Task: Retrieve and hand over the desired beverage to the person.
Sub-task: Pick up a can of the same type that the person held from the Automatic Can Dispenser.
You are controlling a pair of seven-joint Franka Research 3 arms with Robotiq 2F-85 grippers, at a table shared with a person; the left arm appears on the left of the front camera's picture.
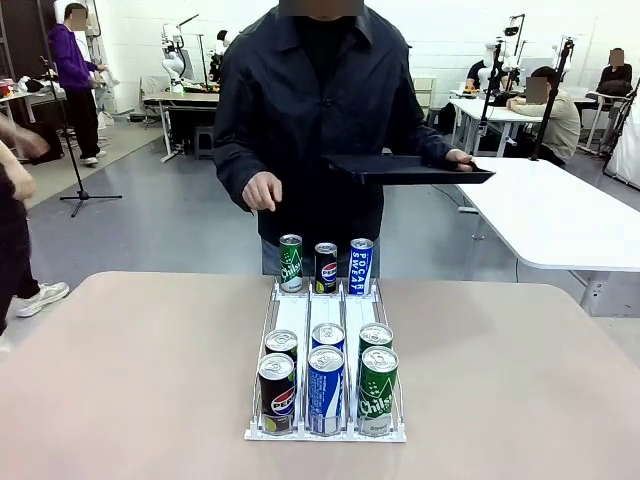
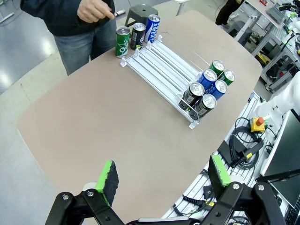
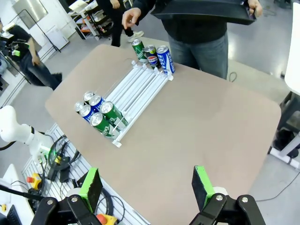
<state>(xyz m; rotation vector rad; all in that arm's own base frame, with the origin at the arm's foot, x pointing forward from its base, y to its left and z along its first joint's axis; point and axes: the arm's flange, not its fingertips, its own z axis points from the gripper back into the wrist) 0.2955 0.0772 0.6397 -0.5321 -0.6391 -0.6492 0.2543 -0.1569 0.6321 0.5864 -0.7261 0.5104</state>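
High over the tan worktop (image 1: 130,370), left end effector (image 2: 163,176) spread wide, holding nothing. In the middle, a white rack (image 1: 296,312) with six cans (image 1: 326,385) at the near end, three cans (image 1: 326,267) at the far end. Just behind, the person (image 1: 310,100), one hand (image 1: 262,190) near the far cans, black tray (image 1: 410,170) in the other. At the right, right end effector (image 3: 146,183) spread wide too, empty.
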